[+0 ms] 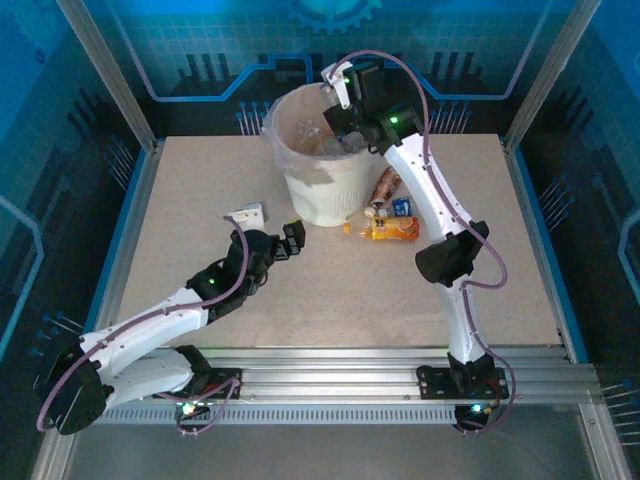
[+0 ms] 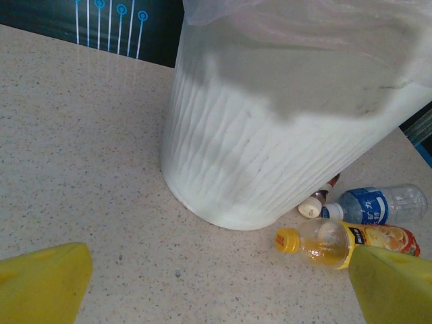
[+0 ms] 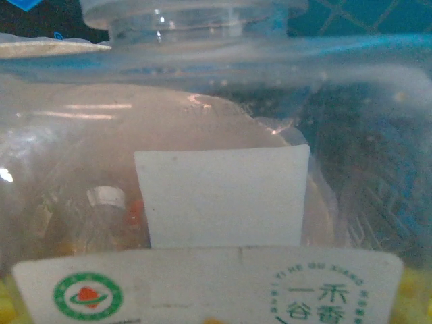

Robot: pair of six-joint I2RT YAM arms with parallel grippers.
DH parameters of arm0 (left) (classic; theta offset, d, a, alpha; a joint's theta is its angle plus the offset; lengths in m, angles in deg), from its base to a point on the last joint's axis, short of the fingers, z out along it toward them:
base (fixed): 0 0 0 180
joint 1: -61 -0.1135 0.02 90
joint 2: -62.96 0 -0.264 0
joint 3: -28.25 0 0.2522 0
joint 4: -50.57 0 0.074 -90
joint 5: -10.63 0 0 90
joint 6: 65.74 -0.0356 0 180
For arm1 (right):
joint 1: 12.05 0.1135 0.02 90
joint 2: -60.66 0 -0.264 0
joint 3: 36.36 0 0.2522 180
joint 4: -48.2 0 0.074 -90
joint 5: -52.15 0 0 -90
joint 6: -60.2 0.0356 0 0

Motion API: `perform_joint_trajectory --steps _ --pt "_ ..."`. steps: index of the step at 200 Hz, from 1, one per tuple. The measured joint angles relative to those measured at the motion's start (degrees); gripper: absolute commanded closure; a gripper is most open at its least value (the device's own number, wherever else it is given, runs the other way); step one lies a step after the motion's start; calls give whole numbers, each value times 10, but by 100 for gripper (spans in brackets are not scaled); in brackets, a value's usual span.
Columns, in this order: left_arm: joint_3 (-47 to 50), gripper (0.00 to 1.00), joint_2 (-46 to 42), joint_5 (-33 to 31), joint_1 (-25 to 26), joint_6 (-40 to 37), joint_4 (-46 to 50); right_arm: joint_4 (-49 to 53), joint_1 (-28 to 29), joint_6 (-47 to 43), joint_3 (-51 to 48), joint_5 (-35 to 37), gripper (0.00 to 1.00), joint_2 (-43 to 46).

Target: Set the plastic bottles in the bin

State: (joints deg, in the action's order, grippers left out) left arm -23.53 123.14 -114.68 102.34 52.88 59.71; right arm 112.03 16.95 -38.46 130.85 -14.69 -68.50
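Clear bottle [image 3: 216, 128] in pinch of right tool [image 1: 338, 120] over bin [image 1: 320, 195] rim; left tool [image 2: 217, 280] agape beside it.

White bin [image 1: 316, 196], speckled beige table [image 1: 340, 292]

- A robot lab cell: aluminium posts [image 1: 108, 72] are framing a speckled table [image 1: 330, 290].
- Blue circuit-print panels [image 1: 190, 45] are walling it in.
- Two arms [image 1: 430, 190] are sitting on a rail [image 1: 330, 362].

Speckled beige table [image 1: 330, 290] — blue circuit-print walls [image 1: 200, 40]
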Motion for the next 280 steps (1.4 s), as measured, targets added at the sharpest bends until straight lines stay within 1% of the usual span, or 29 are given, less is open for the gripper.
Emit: perform_joint_trajectory --steps 41,65,156,209,246,280 --pt "0 1 0 0 0 0 1 0 3 -15 1 2 6 -4" --pt "0 1 -2 0 0 0 1 0 10 -22 3 -3 0 -9" --pt "0 1 -4 0 0 0 10 1 17 -12 7 -73 0 -9" --pt "0 1 -4 0 0 0 14 11 12 32 7 -115 0 -2" --pt "0 1 -4 0 0 -1 14 26 1 75 7 -138 0 33" --pt "0 1 -4 0 0 -1 14 40 -21 134 -7 -142 0 87"
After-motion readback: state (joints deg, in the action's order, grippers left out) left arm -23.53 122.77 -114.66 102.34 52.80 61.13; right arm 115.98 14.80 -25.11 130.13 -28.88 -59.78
